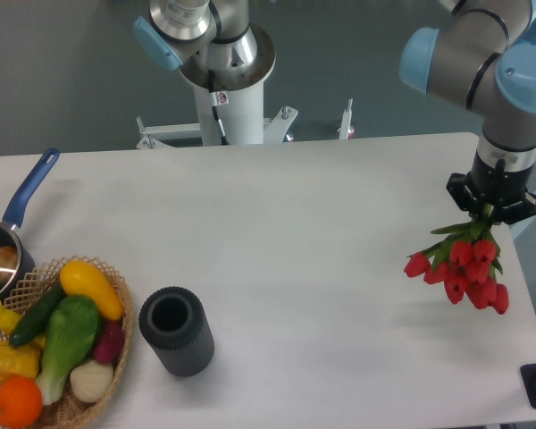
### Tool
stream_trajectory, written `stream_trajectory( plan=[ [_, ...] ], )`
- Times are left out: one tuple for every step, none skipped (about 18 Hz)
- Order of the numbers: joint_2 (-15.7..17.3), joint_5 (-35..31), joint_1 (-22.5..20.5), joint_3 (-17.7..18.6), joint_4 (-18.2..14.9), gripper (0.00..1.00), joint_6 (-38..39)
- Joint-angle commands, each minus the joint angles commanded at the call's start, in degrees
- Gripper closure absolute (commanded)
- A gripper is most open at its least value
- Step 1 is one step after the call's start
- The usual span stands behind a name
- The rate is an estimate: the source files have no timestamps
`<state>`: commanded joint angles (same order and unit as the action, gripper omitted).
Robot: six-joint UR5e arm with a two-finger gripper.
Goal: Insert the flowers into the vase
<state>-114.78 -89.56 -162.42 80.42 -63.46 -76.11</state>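
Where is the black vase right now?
The vase stands upright at the table's front left in the camera view, right beside the wicker basket of toy vegetables.

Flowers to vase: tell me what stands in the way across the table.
Nothing visible does. The claw holds the flowers at the right; bare table lies between them and the vase. The basket sits beyond the vase, left.
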Motion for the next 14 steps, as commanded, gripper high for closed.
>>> stream_trajectory(
  plan=[
    [-0.09, 0.09, 0.09, 0.0, 0.0, 1.0, 0.09],
    [0.0, 0.17, 0.09, 0.0, 0.0, 1.0, 0.09],
    [0.09, 0.26, 0.09, 0.0, 0.0, 1.0, 0.18],
    [0.17, 0.87, 0.0, 0.0, 0.0, 1.0, 0.35],
    [-0.09, 2.1, 0.0, 0.0, 0.26, 1.0, 0.61],
    [-0.35, 3.15, 0.0, 0.0, 0.44, 1.0, 0.79],
    [-0.27, 3.77, 0.09, -0.09, 0.44, 1.0, 1.4],
    [-0.09, 4.48, 0.09, -0.09, 0.53, 1.0, 1.49],
    [0.08, 6.74, 0.26, 0.0, 0.88, 1.0, 1.58],
    [0.26, 11.03, 0.44, 0.52, 2.53, 1.0, 1.93],
    [0.87, 15.77, 0.44, 0.96, 4.38, 1.0, 3.41],
    [1.49, 19.65, 0.44, 1.66, 5.18, 1.0, 6.3],
    [2.36, 22.12, 0.61, 2.11, 5.45, 1.0, 9.46],
    [3.5, 23.37, 0.62, 2.11, 5.45, 1.0, 11.41]
  ],
)
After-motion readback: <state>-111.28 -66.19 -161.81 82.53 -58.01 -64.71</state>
